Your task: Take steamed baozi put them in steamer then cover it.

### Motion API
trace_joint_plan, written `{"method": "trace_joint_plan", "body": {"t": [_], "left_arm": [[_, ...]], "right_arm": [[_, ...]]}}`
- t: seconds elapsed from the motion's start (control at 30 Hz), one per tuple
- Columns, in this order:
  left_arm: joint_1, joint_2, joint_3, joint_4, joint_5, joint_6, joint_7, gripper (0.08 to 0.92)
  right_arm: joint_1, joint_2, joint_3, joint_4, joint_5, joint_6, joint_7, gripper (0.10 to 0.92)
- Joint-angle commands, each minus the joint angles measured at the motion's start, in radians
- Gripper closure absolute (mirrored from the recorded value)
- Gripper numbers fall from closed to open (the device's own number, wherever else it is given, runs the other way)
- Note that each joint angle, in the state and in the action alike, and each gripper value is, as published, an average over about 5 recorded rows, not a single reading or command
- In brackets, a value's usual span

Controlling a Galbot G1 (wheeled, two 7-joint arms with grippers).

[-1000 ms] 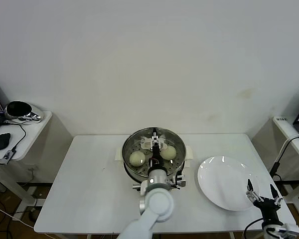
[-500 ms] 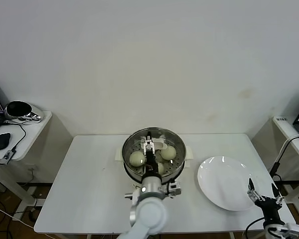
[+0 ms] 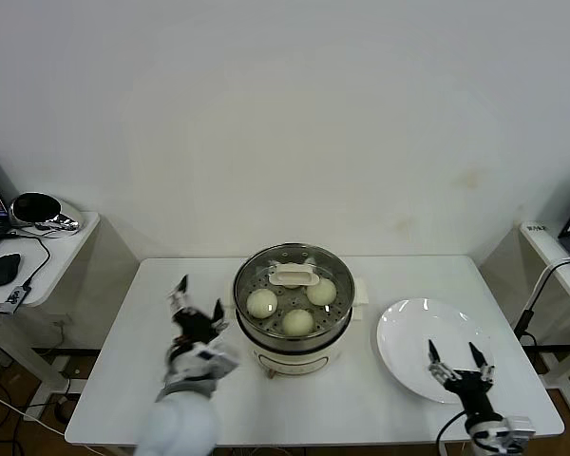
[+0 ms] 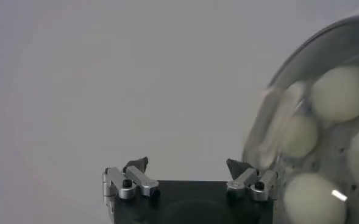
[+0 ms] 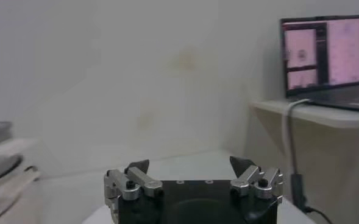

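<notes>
The steamer (image 3: 304, 358) stands mid-table with the clear glass cover (image 3: 256, 271) on it, its cream handle (image 3: 293, 275) at the centre. Three baozi (image 3: 261, 302) show through the glass in the head view; the left wrist view shows four baozi (image 4: 344, 91) under the cover. My left gripper (image 3: 195, 318) is open and empty, just left of the steamer, apart from it; it also shows in the left wrist view (image 4: 186, 165). My right gripper (image 3: 453, 366) is open and empty over the near edge of the white plate (image 3: 413, 328); it also shows in the right wrist view (image 5: 189, 164).
The white plate is bare, to the right of the steamer. A side table (image 3: 66, 242) at far left holds a shiny helmet-like object (image 3: 38, 211) and a mouse. A shelf with a laptop (image 5: 325, 58) stands at far right.
My left arm has drawn back from over the steamer to its left side. The cover's handle now stands free of the gripper. My right gripper has shifted a little left.
</notes>
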Motion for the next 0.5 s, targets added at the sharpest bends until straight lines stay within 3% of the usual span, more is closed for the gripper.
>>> {"method": "trace_joint_plan", "body": {"t": [0.03, 0.2, 0.5], "left_arm": [[0.355, 0.018, -0.483, 0.059, -0.879, -0.688, -0.081, 0.177], [0.386, -0.015, -0.494, 0.088, -0.964, -0.704, -0.035, 0.177], [0.426, -0.011, -0.450, 0.124, -0.970, -0.717, -0.018, 0.177]], "right_arm": [[-0.039, -0.056, -0.150, 0.039, -0.024, -0.024, 0.033, 0.203], [-0.078, -0.074, -0.143, 0.054, -0.038, -0.012, 0.041, 0.203], [-0.155, -0.084, -0.119, 0.119, -0.070, -0.039, 0.055, 0.203]]}}
